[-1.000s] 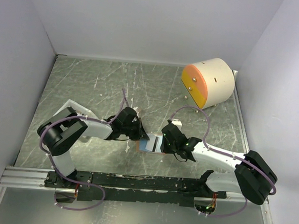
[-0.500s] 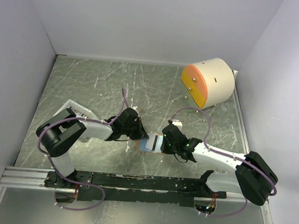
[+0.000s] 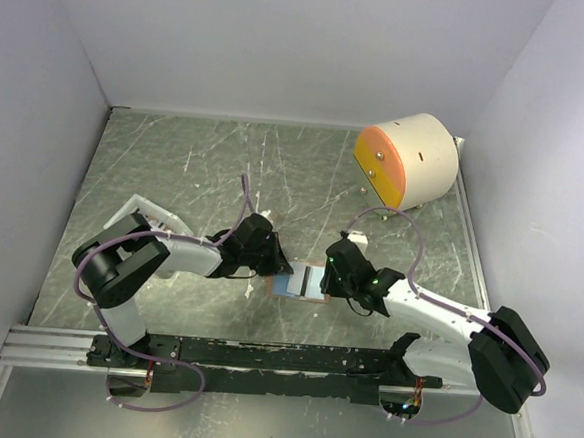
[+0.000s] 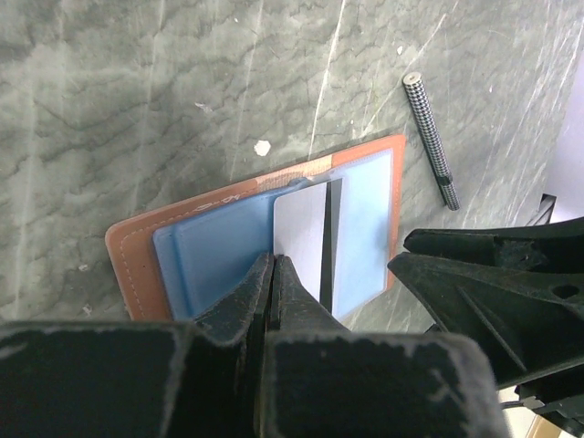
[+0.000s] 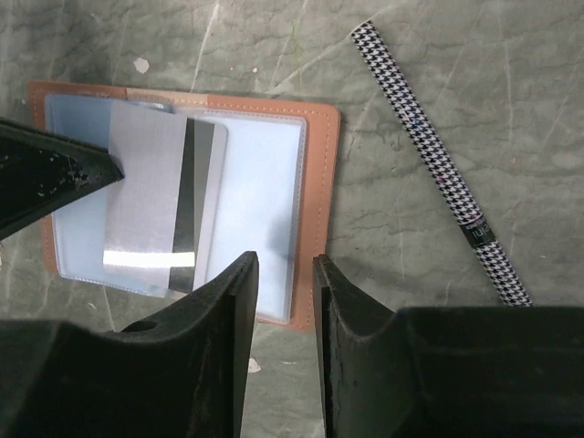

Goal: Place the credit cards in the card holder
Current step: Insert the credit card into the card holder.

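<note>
A black rail (image 3: 262, 355) carries both arm bases at the near edge of the table (image 3: 196, 162). Beyond it, mid-table, the card holder (image 5: 324, 201) lies flat and open, its blue pockets facing up.

The right gripper (image 5: 283, 265) hangs over the holder's right edge with its fingers parted and nothing between them. The left gripper (image 4: 275, 260) reaches in from the holder's left side. Its fingers are closed tight, and their tip is at the left edge of a grey card (image 5: 146, 201) with a dark stripe. I cannot tell whether they pinch that card or only press on it. The card lies on top of the holder's left pocket, slightly askew and not tucked in.

A checked pen (image 5: 438, 164) lies on the table just to the right of the holder, not touching it. A white tray (image 3: 150, 209) shows under the left arm, well left of the holder. Far beyond the holder and to its right, a cream cylinder (image 3: 406, 159) with an orange face sits by the back wall.
</note>
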Controlling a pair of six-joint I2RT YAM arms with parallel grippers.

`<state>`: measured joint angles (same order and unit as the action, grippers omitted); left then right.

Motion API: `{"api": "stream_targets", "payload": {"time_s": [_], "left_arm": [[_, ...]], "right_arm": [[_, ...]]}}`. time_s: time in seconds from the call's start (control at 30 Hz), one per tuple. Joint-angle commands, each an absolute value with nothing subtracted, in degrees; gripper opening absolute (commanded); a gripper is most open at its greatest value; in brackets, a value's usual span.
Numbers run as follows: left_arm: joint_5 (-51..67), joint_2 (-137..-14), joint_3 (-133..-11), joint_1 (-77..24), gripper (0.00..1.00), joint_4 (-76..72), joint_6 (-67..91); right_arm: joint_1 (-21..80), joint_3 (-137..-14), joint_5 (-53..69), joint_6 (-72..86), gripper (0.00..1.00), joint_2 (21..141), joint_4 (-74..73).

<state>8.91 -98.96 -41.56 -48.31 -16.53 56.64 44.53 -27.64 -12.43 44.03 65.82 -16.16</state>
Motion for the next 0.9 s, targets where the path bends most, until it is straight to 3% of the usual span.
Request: {"api": "stream_targets", "payload": {"time_s": [0.0,0.87], "left_arm": [[6.84,-100.99,-41.77,-49.82,0.07,-16.28,56.80],[3.96,-101.51,-41.58,-53.82,0.07,-20.33,61.78]], "right_arm": [[43.46,-27.06,-12.56,44.40,0.32,65.48,-16.43],[43.51,-20.26,-4.82,50.71,0.27,64.41,-8.88]]}}
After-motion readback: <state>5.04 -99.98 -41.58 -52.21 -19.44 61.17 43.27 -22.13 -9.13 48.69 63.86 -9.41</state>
